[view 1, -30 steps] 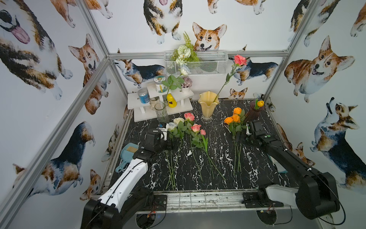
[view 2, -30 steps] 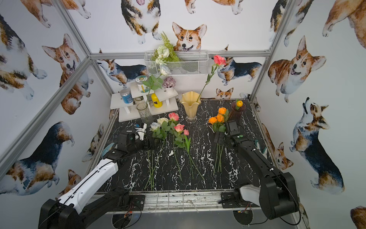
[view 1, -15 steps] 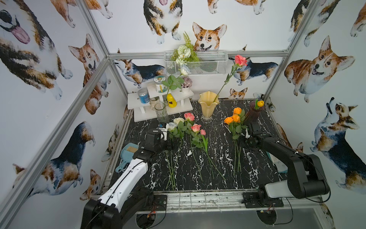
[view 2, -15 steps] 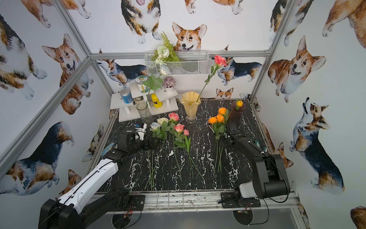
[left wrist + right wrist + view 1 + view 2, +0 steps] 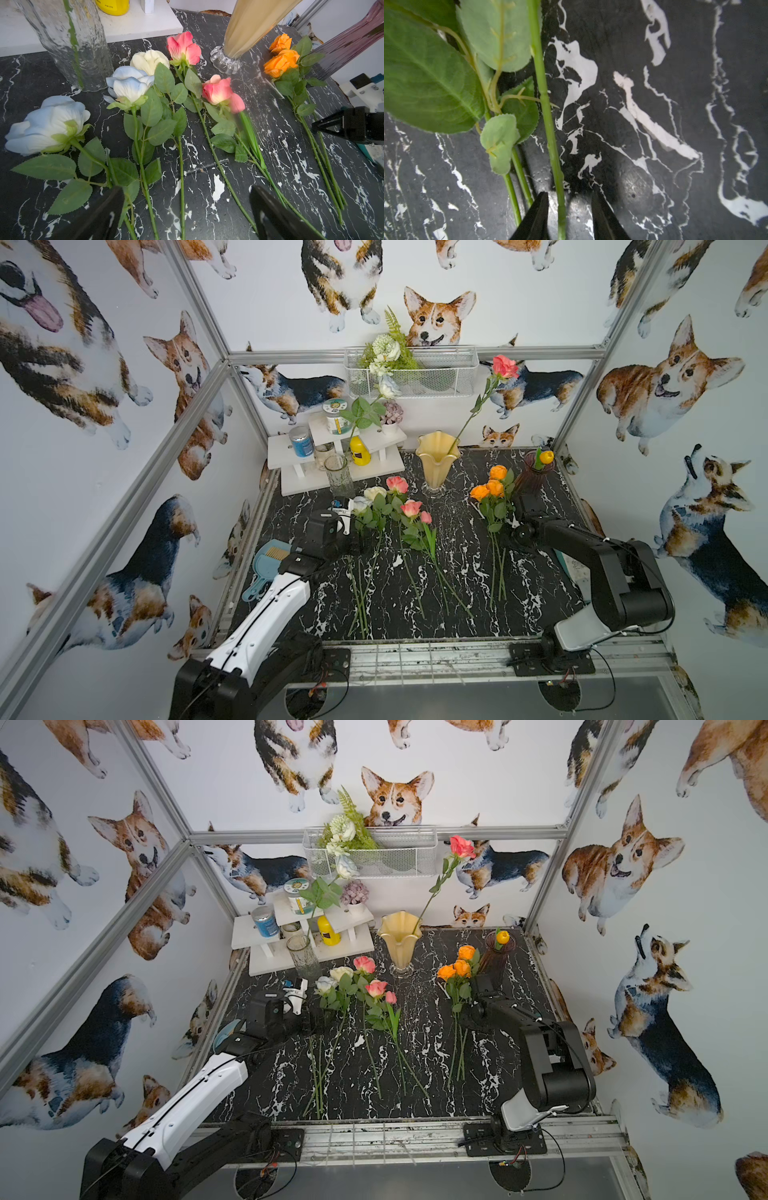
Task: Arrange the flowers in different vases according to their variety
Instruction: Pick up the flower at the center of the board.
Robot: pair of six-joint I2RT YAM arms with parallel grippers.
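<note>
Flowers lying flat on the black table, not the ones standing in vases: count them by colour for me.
White or cream flowers: 3
Pink flowers: 3
Orange flowers: 3
Total: 9

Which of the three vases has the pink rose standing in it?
The creamy-yellow vase with the wavy rim, standing between the other two. The clear glass vase holds a white flower, and the dark purple vase holds a yellow bud.
</note>
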